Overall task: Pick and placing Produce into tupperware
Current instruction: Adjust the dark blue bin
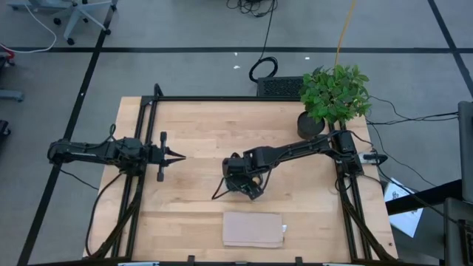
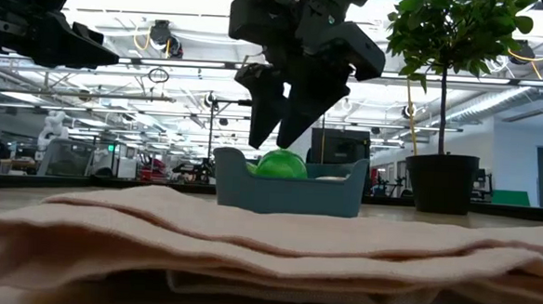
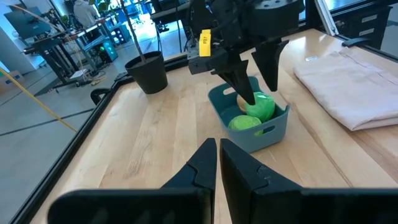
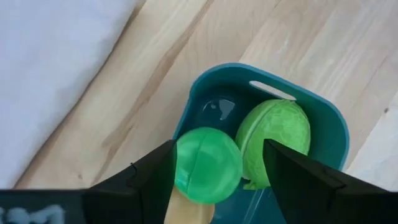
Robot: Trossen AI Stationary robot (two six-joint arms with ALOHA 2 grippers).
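Right gripper [image 4: 217, 171], fingers spread, hangs over the shallow teal plastic tupperware [image 4: 323, 118] mid-bench, which holds a bright green ball [image 4: 206, 165] and a lime-green rounded piece [image 4: 277, 140]; left gripper [image 1: 179, 156], pressed together, waits near the left edge.

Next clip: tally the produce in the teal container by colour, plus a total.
Inside the tupperware, under the right end effector:
Lime-green piece: 1
Bright green ball: 1
Yellow-orange piece: 1, mostly hidden beneath the ball
Total: 3

Two matte black jointed arms, right end effector [image 3: 249, 74] with tapered wedge fingers, a yellow label on its body
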